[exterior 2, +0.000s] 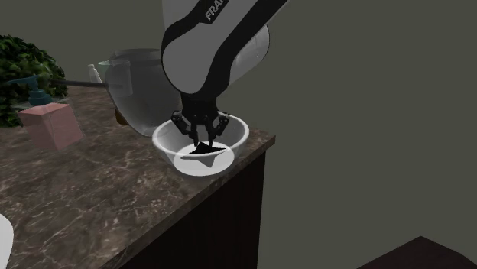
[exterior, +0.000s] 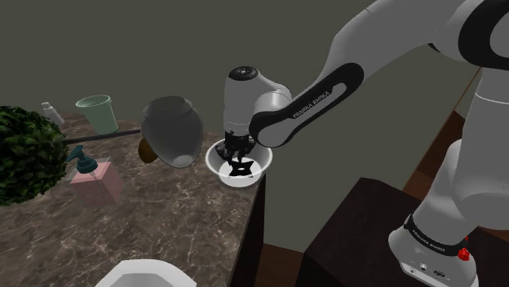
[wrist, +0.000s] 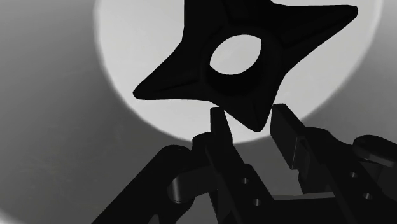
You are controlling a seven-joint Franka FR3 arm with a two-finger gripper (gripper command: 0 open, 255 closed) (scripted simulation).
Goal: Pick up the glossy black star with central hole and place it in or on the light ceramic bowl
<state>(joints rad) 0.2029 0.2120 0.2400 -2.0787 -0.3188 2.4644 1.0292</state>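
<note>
Closest to the wrist camera: two black fingers [wrist: 218, 130] of the gripper [wrist: 250, 119], standing apart, with one point of the black star [wrist: 283, 35] seen between their tips. Just beyond them, that star with its round central hole, lying on the pale bottom of the light bowl [wrist: 57, 127].

From the shoulder view: gripper [exterior: 239, 155] pointing down inside the bowl [exterior: 214, 163], just above the star [exterior: 241, 169] on the bowl's floor. White arm [exterior: 310, 102] reaching in from that view's right. Bowl set at the edge of the brown marbled worktop [exterior: 179, 220], on the side toward the dark stand [exterior: 359, 236]. Just beside the bowl, on that view's left, a grey jar [exterior: 171, 130], tilted. Farther left, a pale green cup [exterior: 95, 112], a pink soap dispenser [exterior: 94, 181] with a teal pump, and a leafy plant [exterior: 24, 155] at the picture's edge.

From the second exterior view: gripper [exterior 2: 202, 140] down in the bowl [exterior 2: 162, 141], star [exterior 2: 200, 151] dark on the bottom beneath the tips, bowl near the worktop's [exterior 2: 115, 199] corner.
</note>
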